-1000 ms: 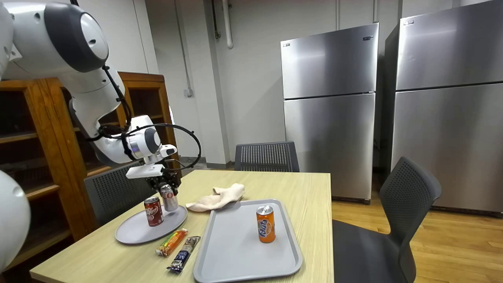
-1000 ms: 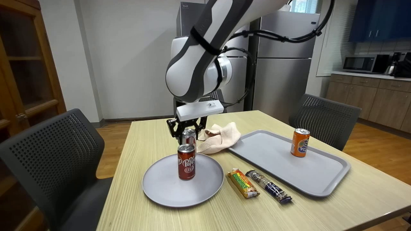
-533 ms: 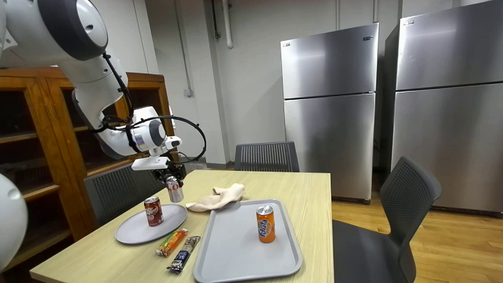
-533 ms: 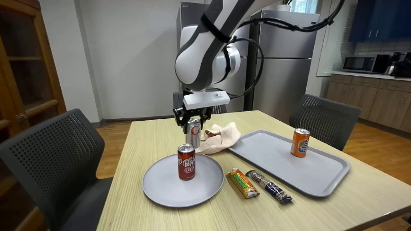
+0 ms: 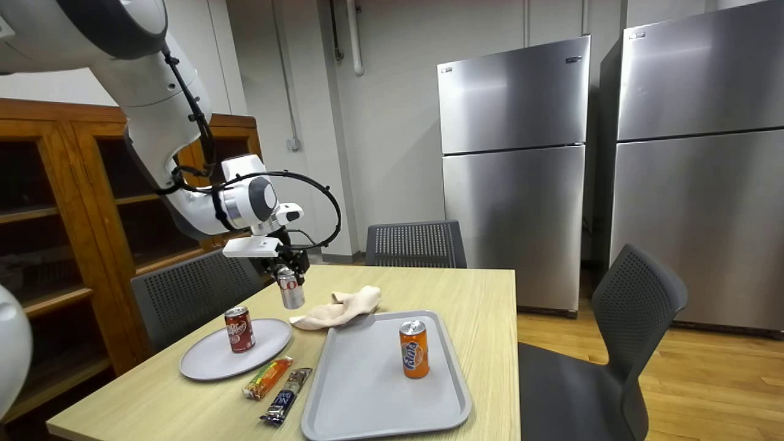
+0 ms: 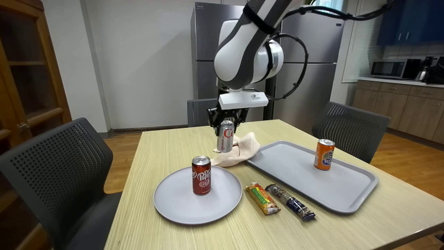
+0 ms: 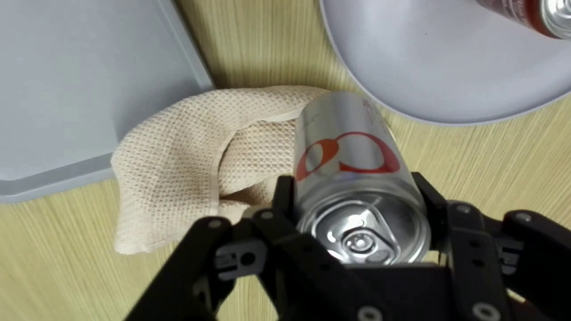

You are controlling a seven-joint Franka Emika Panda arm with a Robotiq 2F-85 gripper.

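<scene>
My gripper (image 7: pixel 356 194) is shut on a silver can with red lettering (image 7: pixel 348 151), one finger on each side near its top. In both exterior views the can (image 5: pixel 291 291) (image 6: pixel 225 139) hangs nearly upright in the air, close to the beige cloth (image 6: pixel 244 149). In the wrist view the cloth (image 7: pixel 169 169) lies below and beside the can. A dark red Dr Pepper can (image 6: pixel 201 177) stands on the round grey plate (image 6: pixel 173 203); the wrist view shows only part of that can (image 7: pixel 526 15). The held can's lid faces the wrist camera.
A grey rectangular tray (image 5: pixel 367 398) holds an orange Fanta can (image 5: pixel 414 350); the cloth touches the tray's corner. An orange-yellow wrapped bar (image 6: pixel 262 198) and a dark wrapped bar (image 6: pixel 290 202) lie between plate and tray. Chairs (image 5: pixel 603 343) stand around the table.
The gripper has lifted the silver can from the plate area and carried it up and away from the Dr Pepper can, toward the cloth. The other objects have not moved.
</scene>
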